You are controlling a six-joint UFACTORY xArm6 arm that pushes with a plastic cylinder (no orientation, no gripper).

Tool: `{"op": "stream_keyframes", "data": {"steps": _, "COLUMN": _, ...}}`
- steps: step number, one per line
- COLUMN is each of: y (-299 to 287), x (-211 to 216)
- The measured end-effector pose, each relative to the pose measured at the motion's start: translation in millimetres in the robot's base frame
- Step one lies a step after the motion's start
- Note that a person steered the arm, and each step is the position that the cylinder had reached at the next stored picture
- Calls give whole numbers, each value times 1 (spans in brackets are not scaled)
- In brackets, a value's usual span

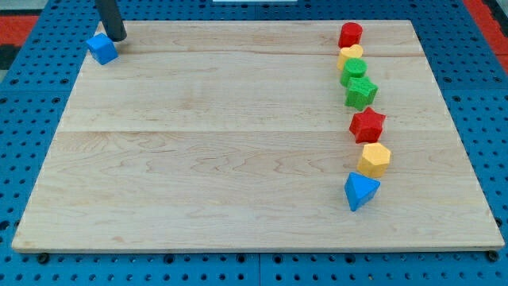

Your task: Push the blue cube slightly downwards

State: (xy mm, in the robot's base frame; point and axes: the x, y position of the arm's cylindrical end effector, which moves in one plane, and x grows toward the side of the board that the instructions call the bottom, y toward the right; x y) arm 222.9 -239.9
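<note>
Notably, the blue cube (102, 48) sits at the bench's (238, 159) top-left corner, just inside the left edge, with the rod's tip (117, 38) touching or just beside its upper right side. The arm carries no fingers, so nothing is grasped; contact is by pushing only. Because the tip stands to the right of the cube's centre, a downward stroke would probably turn the cube or drive it leftward over the near bench edge. An overlong stroke would exceed the slight shift required. Whether tip and cube actually touch cannot be told. The rod's upper part is cut off at the view's top. Near the right edge, a yellow block (351, 54) is partly hidden between a red block (350, 35) and a green one (354, 69).
</note>
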Motion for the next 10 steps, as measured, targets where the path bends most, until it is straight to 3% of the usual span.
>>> {"op": "stream_keyframes", "data": {"steps": 1, "y": -11, "x": -31}}
{"op": "stream_keyframes", "data": {"steps": 2, "y": -30, "x": -32}}
{"op": "stream_keyframes", "data": {"steps": 6, "y": -42, "x": 27}}
{"op": "stream_keyframes", "data": {"steps": 10, "y": -42, "x": 32}}
